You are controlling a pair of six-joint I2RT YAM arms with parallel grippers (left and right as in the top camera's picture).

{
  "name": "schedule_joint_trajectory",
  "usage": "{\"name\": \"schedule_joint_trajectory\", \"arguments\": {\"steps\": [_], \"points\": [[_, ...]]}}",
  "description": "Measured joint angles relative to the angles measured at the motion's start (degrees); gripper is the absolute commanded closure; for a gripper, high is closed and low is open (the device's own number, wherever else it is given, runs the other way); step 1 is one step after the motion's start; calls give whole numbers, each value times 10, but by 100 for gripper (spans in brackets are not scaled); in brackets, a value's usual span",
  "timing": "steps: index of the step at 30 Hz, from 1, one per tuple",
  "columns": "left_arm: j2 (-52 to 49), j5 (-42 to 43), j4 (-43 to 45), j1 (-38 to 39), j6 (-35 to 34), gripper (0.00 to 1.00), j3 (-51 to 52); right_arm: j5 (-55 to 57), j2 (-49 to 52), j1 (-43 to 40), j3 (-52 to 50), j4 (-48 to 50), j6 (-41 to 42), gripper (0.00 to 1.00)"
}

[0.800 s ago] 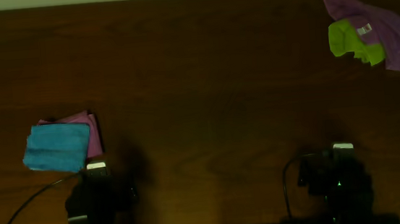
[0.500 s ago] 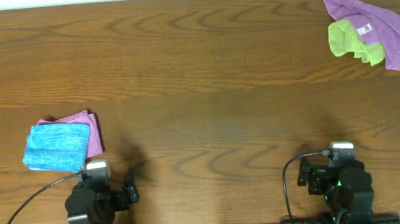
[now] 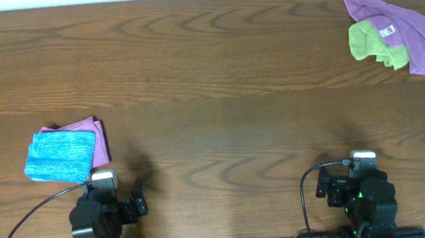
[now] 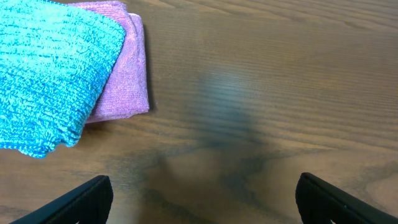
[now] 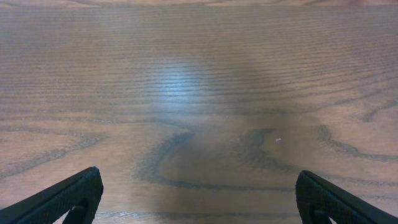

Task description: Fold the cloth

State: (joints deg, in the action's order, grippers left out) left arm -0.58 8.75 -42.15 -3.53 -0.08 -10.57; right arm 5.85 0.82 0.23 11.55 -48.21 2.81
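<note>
Cloth — purple, crumpled, tangled with a green cloth — lies at the table's far right corner. Both arms sit tucked at the table's near edge. The left gripper and right gripper hover low over bare wood, jaws spread wide, holding nothing.

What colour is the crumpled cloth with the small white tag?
The crumpled microfibre cloth is purple, best seen overhead.
</note>
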Motion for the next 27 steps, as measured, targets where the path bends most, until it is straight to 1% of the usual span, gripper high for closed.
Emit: {"name": "schedule_joint_trajectory", "arguments": {"steps": [17, 22, 27], "points": [[0, 0, 0, 0, 0, 5, 0, 0, 0, 0, 0, 0, 0, 1], [0, 0, 0, 0, 0, 5, 0, -7, 0, 0, -1, 38, 1, 1], [0, 0, 0, 0, 0, 5, 0, 11, 21, -2, 0, 57, 48, 1]]}}
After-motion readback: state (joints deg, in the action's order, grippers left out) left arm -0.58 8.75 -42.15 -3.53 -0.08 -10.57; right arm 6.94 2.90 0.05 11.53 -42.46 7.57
